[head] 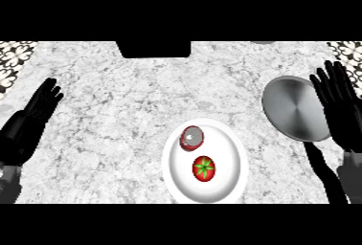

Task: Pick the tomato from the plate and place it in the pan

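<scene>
Plainly, 1 tomato (204,168) tops 1 plate (228,152) (1 pan (293,110) near); left hand (32,117), right hand (341,106) spread empty.

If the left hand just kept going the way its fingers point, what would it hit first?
Probably nothing. The left hand points away from the robot, slightly right, over bare counter. That line passes well left of the plate and pan, though its height is unclear.
</scene>
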Controlling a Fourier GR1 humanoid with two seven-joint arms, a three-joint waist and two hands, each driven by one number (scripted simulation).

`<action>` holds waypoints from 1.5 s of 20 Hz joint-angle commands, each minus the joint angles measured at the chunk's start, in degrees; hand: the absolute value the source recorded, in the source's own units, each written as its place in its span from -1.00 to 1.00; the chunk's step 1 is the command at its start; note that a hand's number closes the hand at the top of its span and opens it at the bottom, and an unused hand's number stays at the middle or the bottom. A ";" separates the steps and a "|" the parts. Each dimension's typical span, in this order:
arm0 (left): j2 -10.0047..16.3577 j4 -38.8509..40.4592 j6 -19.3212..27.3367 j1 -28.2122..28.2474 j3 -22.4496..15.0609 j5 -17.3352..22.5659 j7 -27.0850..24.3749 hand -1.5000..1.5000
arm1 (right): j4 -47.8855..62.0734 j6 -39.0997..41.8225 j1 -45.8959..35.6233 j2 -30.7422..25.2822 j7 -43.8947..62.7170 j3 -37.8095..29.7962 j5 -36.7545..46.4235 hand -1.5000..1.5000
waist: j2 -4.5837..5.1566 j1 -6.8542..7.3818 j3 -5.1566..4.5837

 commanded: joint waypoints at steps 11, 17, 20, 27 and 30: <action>-7.93 -0.88 9.43 -0.68 1.94 1.54 8.72 0.00 | -19.32 -17.09 11.47 -1.65 1.97 16.30 29.62 1.00 | 0.14 -2.49 -0.66; -11.65 -3.98 12.28 0.36 -1.67 -2.23 8.99 0.00 | -29.55 -19.37 22.32 -8.52 7.99 16.06 38.47 -1.00 | 0.83 -0.35 -0.59; -9.96 -3.35 10.52 -2.31 0.12 -0.73 11.87 0.00 | -34.88 -17.60 23.94 -12.33 12.03 18.92 45.16 -1.00 | 0.90 -0.32 -0.62; -11.57 -6.36 11.87 -2.50 -1.06 -2.77 13.85 0.00 | -40.64 -5.39 9.14 -14.67 35.04 23.96 50.76 -1.00 | 1.10 1.73 -0.70; -12.72 -5.76 11.68 -3.17 -1.33 -2.79 14.22 0.00 | -37.13 0.65 4.06 -15.94 39.37 25.41 52.47 -1.00 | 1.24 1.88 -0.67</action>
